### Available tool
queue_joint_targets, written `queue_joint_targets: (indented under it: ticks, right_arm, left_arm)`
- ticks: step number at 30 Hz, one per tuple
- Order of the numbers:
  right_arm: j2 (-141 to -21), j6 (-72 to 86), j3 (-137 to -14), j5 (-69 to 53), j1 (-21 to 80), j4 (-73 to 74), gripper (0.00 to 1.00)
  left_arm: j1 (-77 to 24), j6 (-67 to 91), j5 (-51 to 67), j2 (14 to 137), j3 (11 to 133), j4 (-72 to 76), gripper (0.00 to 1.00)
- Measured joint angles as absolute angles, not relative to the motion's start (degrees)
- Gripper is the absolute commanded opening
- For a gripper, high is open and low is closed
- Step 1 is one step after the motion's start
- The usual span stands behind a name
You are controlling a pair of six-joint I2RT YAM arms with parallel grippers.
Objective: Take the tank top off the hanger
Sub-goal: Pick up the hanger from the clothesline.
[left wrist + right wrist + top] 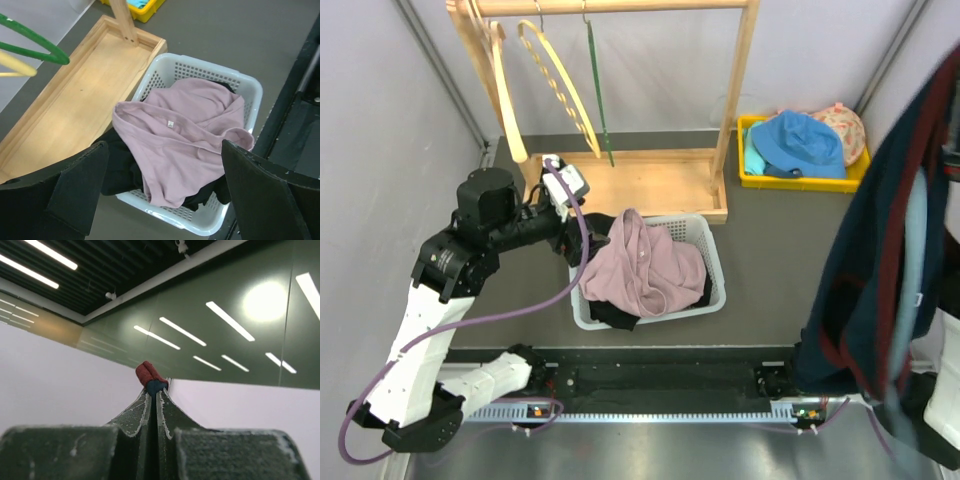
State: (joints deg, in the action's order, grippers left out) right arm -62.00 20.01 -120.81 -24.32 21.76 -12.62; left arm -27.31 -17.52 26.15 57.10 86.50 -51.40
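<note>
R jaws are pinched tight on a fold of the tank top (150, 376). In the R wrist view a nub of red-and-navy cloth sticks out past the fingers (134, 415), which point up toward ceiling lights. L jaws stand wide apart w/ nothing between them. Both L fingers (75, 195) sit low in the L wrist view, one in each bottom corner. From the top cam the tank top (860, 250) hangs high at far right, close to the lens. It is navy w/ red trim and a pale blue strip, and it blocks most of the R arm (950, 390) and the right end of the counter (770, 270). 1 white basket sits mid-counter w/ 2 garments in it: a pink top (645, 270) heaped over a black garment (612, 312) that shows at the near-left corner. The L arm (450, 270) reaches in from the left, w/ 1 purple cable (520, 312) looping back toward its base. Just behind the basket is 1 wooden rack (745, 90) w/ a tray base (660, 180). 3 hangers are on its rail: 2 pale hangers (503, 95) at left and 1 green hanger (597, 90) beside them. Right of the rack sits 1 yellow bin (752, 165) w/ 2 hats: a blue hat (805, 140) in front and a patterned hat (845, 125) behind it.
</note>
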Motion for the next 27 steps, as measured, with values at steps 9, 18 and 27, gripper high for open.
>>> queue_joint_targets:
  ticks: [9, 18, 27]
  right_arm:
    - [-69.89, 26.98, -116.84, -26.61, 21.76, -14.02, 0.0]
    - [-78.41, 28.27, -119.96, -26.89, 23.29, -9.1, 0.0]
    - [-76.18, 24.05, -114.3, -26.44, 25.47, -3.2, 0.0]
  left_arm:
    - [-27.24, -11.44, 42.78, 58.11, 86.32, -49.23, 0.99]
    - [-27.24, -6.07, 51.37, 57.14, 80.66, -39.75, 0.99]
    - [-29.28, -13.1, 43.13, 42.81, 60.23, -25.63, 0.99]
